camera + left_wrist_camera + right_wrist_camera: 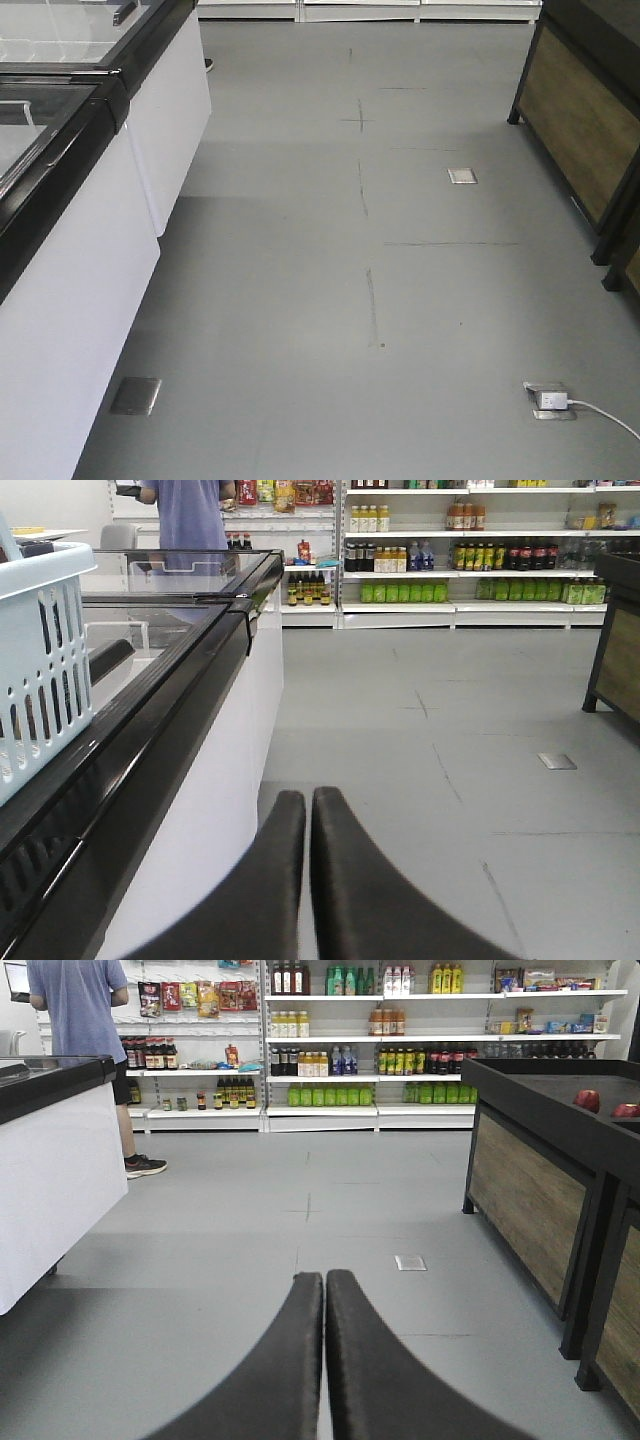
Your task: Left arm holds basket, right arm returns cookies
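Note:
The light blue slotted basket [45, 670] rests on top of the glass-lidded freezer [170, 680] at the left edge of the left wrist view. My left gripper [309, 798] is shut and empty, low beside the freezer's white side, to the right of and below the basket. In the right wrist view my right gripper [325, 1279] is also shut on nothing, pointing down the aisle over the grey floor. The cookies are out of view. Neither arm shows in the front view.
White chest freezers [90, 230] line the left of the aisle. A dark wood-panelled display stand [540, 1180] with red fruit stands on the right. Stocked shelves [370, 1050] close the far end, where a person in blue [85, 1020] stands. A cabled box [550, 400] lies on the floor.

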You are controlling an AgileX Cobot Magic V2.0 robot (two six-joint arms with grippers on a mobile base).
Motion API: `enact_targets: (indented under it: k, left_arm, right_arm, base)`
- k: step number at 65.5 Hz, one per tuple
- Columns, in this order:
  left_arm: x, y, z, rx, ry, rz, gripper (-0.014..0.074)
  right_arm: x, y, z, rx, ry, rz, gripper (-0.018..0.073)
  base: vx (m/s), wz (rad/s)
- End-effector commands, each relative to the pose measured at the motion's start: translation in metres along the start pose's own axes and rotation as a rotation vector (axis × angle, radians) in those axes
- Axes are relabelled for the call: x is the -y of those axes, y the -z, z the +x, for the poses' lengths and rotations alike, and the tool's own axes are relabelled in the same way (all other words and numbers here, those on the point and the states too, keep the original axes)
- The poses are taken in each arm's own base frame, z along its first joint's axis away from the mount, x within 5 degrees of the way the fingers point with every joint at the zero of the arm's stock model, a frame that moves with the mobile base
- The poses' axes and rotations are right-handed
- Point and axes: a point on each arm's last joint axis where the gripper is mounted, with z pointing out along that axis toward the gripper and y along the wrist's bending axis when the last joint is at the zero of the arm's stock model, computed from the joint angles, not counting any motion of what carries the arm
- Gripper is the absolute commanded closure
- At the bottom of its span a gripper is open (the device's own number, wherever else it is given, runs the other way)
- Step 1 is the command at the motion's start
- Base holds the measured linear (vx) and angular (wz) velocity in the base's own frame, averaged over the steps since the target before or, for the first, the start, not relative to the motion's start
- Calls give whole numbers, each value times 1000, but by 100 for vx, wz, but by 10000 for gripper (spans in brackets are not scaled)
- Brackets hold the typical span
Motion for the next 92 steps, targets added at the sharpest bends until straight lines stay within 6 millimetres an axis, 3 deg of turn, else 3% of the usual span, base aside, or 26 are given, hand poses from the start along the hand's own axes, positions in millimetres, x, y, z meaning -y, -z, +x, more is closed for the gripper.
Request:
enact_targets:
  k: [1,14,27,44,58,92]
  left_arm:
    - [2,4,-21,172,14,13,603]
    - [3,8,-37,249,27,21,603]
    - [6,16,-76,360,17,29,603]
    - [9,0,-120,161,17,12,603]
    - [9,-19,-118,-74,17,-7,603]
    - [9,-20,-112,-137,72,-10,579]
  right_arm:
    - [-1,1,-7,87,11,-5,567]
    - [-1,1,-7,87,11,-5,567]
    - [-1,1,-7,87,11,-5,567]
    - [-1,1,-7,87,11,-5,567]
    - [-1,1,-7,87,11,-5,567]
    - [-1,1,-7,87,11,-5,567]
  base:
    - [0,0]
    - [0,0]
    - [0,0]
    - [0,0]
    - [0,0]
    - [0,0]
